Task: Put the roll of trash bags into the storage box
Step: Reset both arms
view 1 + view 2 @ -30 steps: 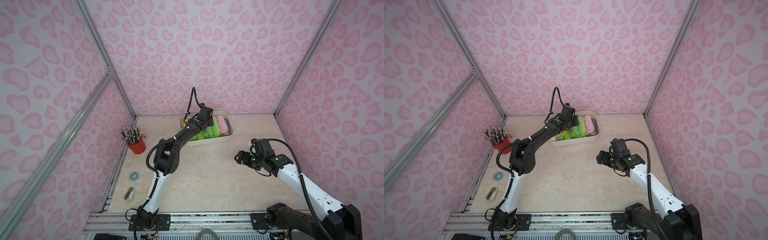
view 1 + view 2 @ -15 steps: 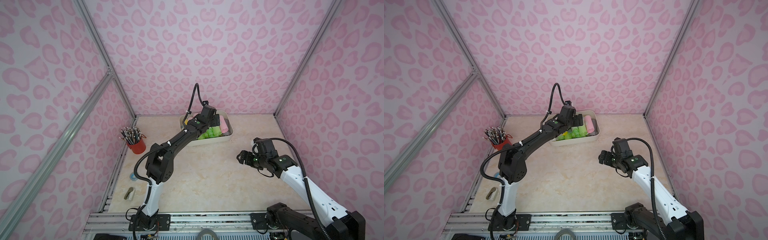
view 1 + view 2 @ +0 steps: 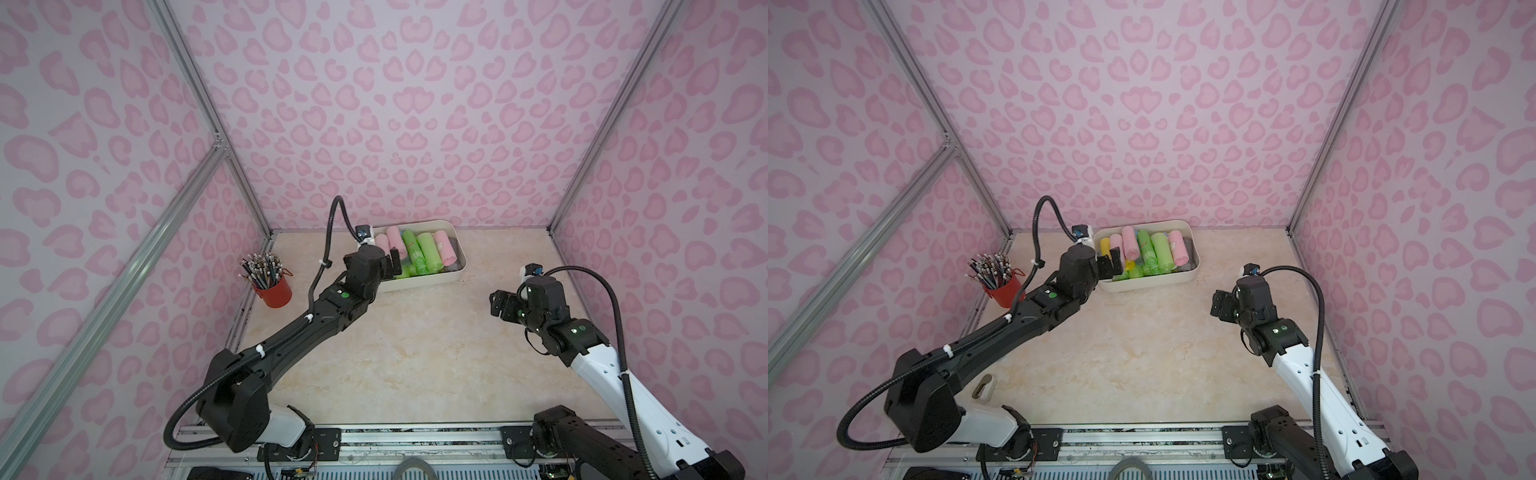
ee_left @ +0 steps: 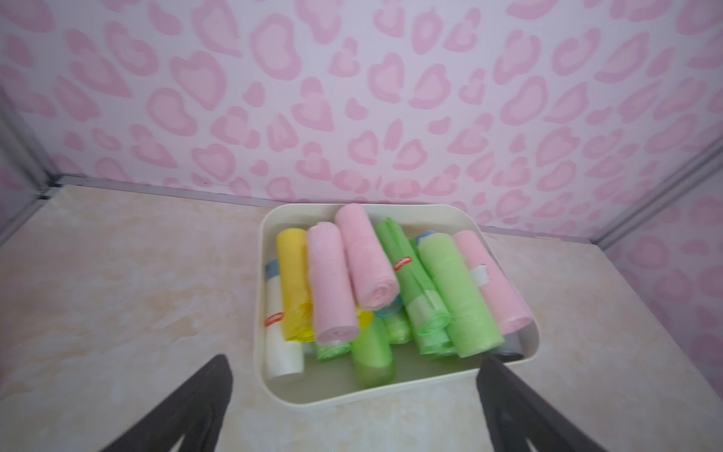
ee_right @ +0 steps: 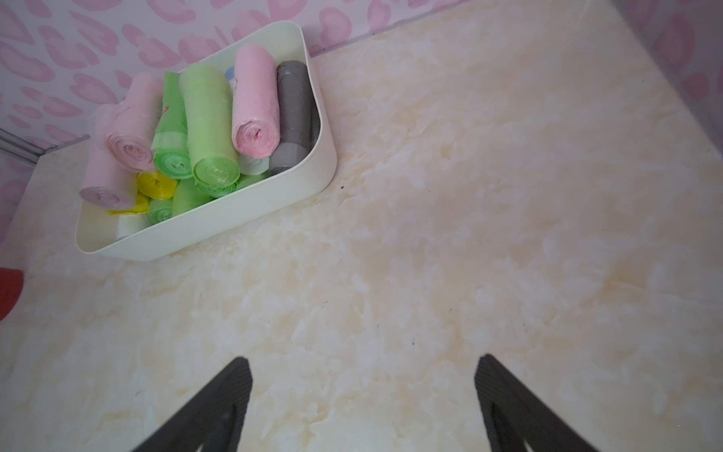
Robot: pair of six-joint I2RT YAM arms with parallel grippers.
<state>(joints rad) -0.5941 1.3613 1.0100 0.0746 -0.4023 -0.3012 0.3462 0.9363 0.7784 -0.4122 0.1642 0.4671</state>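
Roll of trash bags [image 4: 367, 258], seemingly the topmost pink, lies in the storage box [image 4: 332, 395]; left gripper [image 4: 354, 362], right gripper [image 5: 362, 358] gape empty.

Surface: a flat tabletop of cream-beige marbled material [image 3: 415, 353] [image 3: 1142, 357]. It also shows in the left wrist view [image 4: 117, 274] and the right wrist view [image 5: 489, 195].
Far middle: a shallow cream-white rectangular plastic storage box with rounded corners [image 3: 419, 283] [image 3: 1150, 286] [image 4: 352, 391] [image 5: 234, 227] stands on the tabletop near its far edge, turned a little against that edge.
Left side: a small red round cup [image 3: 275, 293] [image 3: 1003, 294] [image 5: 8, 289] stands upright by the left edge. It is filled with pencils [image 3: 261, 268] [image 3: 990, 268] and is well apart from the storage box.
Front left: a small pale oblong object [image 3: 984, 384] lies flat on the tabletop, just beside an arm. I cannot tell what it is.
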